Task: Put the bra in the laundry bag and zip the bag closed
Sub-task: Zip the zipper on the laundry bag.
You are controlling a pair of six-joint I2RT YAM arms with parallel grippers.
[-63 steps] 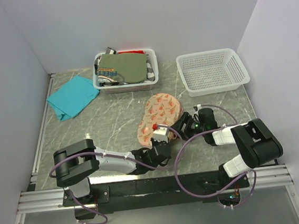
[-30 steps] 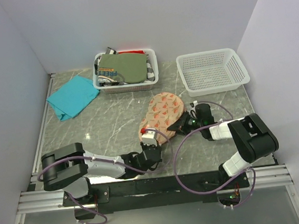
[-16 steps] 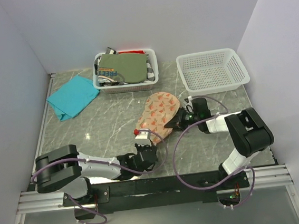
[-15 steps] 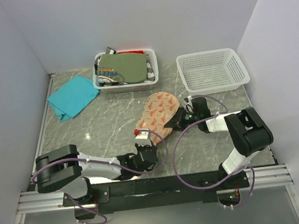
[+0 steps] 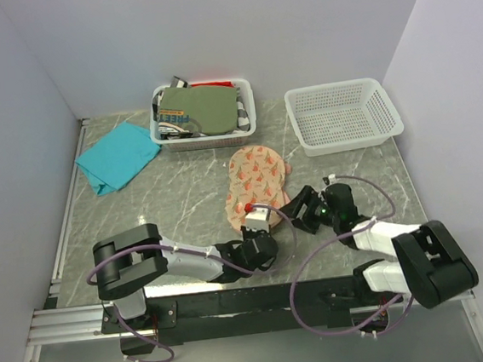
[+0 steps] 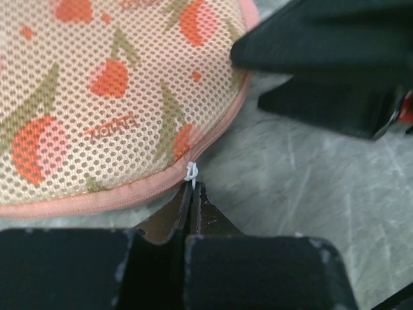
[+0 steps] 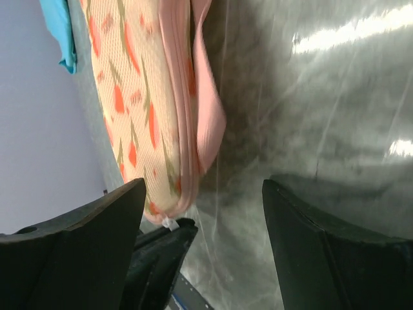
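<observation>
top view. laundry bag [image 5: 257, 179] at centre of frame, flat on the grey marble table [image 5: 167, 207], two lobes in a line running from upper right to lower left, open along the right edge. left gripper [image 5: 253, 231] at the bag's lower end, its tips hidden under its own white camera block. right gripper [image 5: 299, 201] just right of that same end, fingers parted, apart from the bag. white basket [image 5: 248, 103] heaped with clothes at upper centre, mesh basket [image 5: 346, 137] at upper right, teal cloth [image 5: 118, 157] at upper left, all well apart from the bag.

left wrist view. mesh face of the bag with orange-red print across upper left; pink zipped seam curving along its lower edge. small white zipper pull [image 6: 191, 172] at mid-frame, right at the seam, pinched between the two dark fingers pressed flat together at lower centre. black bulk of the right arm at upper right, near the bag's rim; contact impossible to tell.

right wrist view. bag edge-on at upper left, pink rim and a loose pink flap toward centre. own fingers spread wide at lower left and lower right, nothing between them, only bare marble ahead. left gripper's dark tip with the white pull at bottom centre-left.
</observation>
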